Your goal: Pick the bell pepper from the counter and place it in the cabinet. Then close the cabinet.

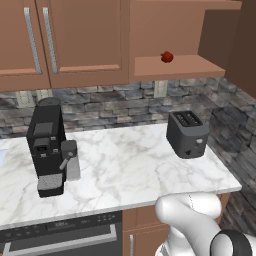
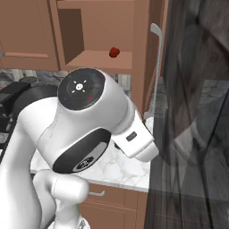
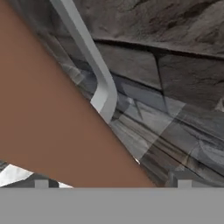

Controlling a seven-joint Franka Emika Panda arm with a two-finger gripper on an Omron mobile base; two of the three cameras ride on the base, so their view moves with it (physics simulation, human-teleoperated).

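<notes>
Since the bell pepper already sits on the inner shelf of the cabinet, the thing left to handle is the cabinet door, swung wide open beside the shelf. I judge it stiff and light on its hinges, with a smooth face likely to let fingers slide; the surest hold looks to be the silver bar handle, or a flat push on the panel close to that handle. The door is a reddish-brown panel, its handle a pale bent bar standing off the edge. The pepper is small, round, glossy red. The gripper's jaws stand wide apart, holding nothing, just beside the door
</notes>
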